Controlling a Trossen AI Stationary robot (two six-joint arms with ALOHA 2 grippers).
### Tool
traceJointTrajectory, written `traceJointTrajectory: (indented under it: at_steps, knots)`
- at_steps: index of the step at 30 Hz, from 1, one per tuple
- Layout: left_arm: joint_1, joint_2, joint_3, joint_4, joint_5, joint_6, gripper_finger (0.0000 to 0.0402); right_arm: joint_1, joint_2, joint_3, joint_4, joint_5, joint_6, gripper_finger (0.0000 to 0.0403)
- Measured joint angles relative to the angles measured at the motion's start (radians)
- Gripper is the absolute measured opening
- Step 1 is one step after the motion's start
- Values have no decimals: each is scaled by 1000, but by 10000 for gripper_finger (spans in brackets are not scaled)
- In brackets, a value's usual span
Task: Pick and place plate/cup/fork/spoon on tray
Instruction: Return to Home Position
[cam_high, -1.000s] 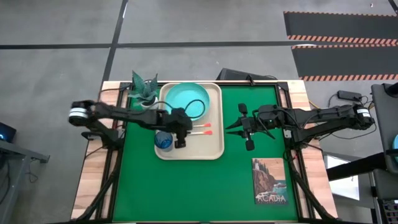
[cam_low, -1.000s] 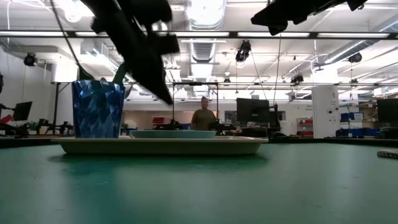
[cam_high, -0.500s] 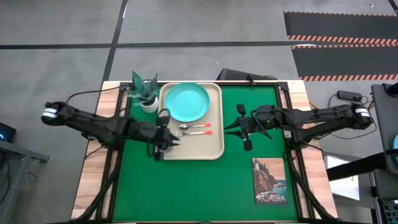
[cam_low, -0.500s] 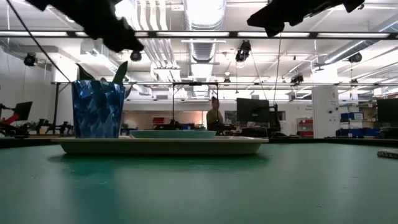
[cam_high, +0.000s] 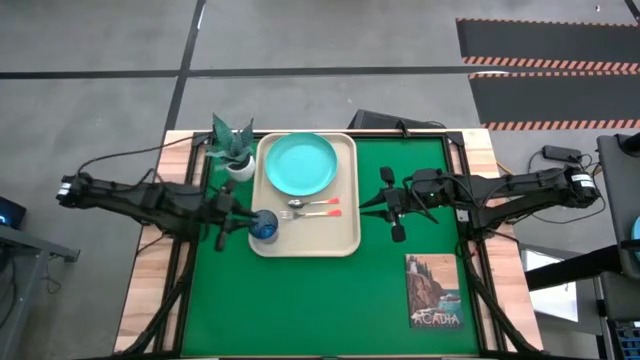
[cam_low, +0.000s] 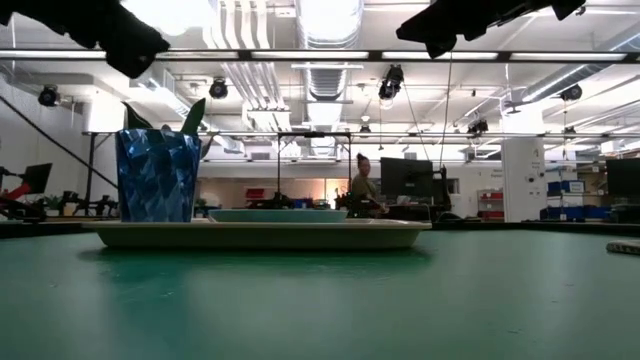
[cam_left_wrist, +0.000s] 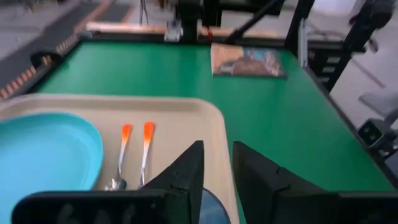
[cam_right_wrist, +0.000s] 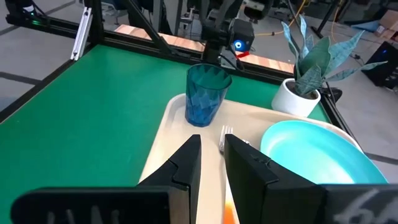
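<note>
The beige tray (cam_high: 345, 240) lies left of the mat's middle. On it rest the teal plate (cam_high: 300, 165) at the far end, the spoon (cam_high: 312, 203) and the fork (cam_high: 310, 213) side by side, and the dark-blue cup (cam_high: 265, 226), upright in the near left corner. The cup also shows in the low view (cam_low: 157, 175) and the right wrist view (cam_right_wrist: 207, 94). My left gripper (cam_high: 238, 220) hangs just left of the cup, above the tray's edge, empty, fingers close together (cam_left_wrist: 217, 152). My right gripper (cam_high: 368, 206) waits right of the tray, raised, empty, fingers close together (cam_right_wrist: 212, 142).
A white pot with a green plant (cam_high: 232, 148) stands off the tray's far left corner. A picture card (cam_high: 433, 290) lies at the mat's near right. The green mat (cam_high: 400, 170) is bare between the tray and my right arm. A person (cam_low: 362, 185) is in the room beyond.
My left gripper has drawn back from above the tray toward the table's left edge, passing over the cup and rising. The cup has stayed upright where it was. My right arm has kept still.
</note>
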Motion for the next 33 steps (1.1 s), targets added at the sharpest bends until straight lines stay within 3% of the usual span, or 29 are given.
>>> traceJointTrajectory:
  at_steps: [10,21,33]
  knots:
    - [0,-267,-165,8,0,19,4,0,0,0,0,0,-11,63]
    - [0,-510,-300,2,1,19,1,0,0,0,0,0,-38,63]
    - [1,-545,-352,8,-19,50,1,0,0,-31,66,0,-75,63]
